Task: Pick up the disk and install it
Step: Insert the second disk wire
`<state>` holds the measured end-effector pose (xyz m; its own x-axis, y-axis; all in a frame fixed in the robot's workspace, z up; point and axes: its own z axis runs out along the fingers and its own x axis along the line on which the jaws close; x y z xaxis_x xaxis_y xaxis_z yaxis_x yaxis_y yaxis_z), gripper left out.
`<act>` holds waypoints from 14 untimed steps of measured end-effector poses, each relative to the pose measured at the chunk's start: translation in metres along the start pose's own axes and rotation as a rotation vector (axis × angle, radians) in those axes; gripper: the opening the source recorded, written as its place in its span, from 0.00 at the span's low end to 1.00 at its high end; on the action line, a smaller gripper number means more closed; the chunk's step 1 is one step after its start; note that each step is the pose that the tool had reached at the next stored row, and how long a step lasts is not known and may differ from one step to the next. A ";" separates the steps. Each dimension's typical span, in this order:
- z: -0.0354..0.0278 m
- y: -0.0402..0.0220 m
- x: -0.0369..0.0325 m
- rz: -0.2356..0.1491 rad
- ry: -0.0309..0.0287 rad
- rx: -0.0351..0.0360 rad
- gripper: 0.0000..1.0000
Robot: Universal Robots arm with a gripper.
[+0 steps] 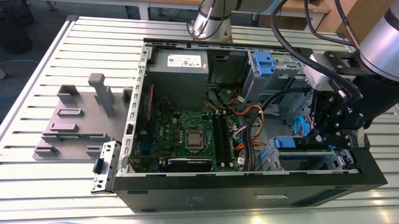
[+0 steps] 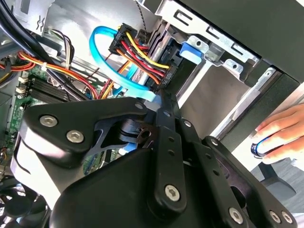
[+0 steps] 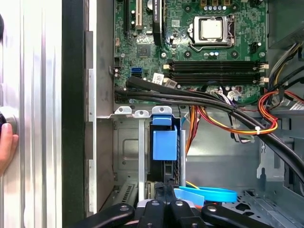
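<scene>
In the drive bay point(image 3: 126, 147) of the computer case point(image 1: 249, 198), the gripper point(image 3: 166, 206) meets the disk point(image 3: 165, 145); its grip I cannot tell; insertion seems under way, likely calling for a straight push.

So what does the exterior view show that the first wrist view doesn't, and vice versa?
The exterior view gives the whole open computer case on a slatted table, a grey fixture plate at the exterior view's left, and the robot arm. The first wrist view gives a person's hand outside the case. Both share the green motherboard and a blue plastic tab in the drive cage.
</scene>
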<state>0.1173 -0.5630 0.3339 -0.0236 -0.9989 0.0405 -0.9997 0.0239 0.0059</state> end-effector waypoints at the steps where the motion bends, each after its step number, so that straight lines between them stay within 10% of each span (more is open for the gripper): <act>1: 0.0005 0.0000 0.0002 0.000 0.0001 0.0000 0.11; 9: 0.0083 0.0000 0.0005 0.000 -0.0073 0.0003 0.11; 14: 0.0043 -0.0002 0.0010 0.000 -0.0011 -0.0016 0.11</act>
<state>0.1175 -0.5641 0.3297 -0.0236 -0.9989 0.0394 -0.9997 0.0239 0.0076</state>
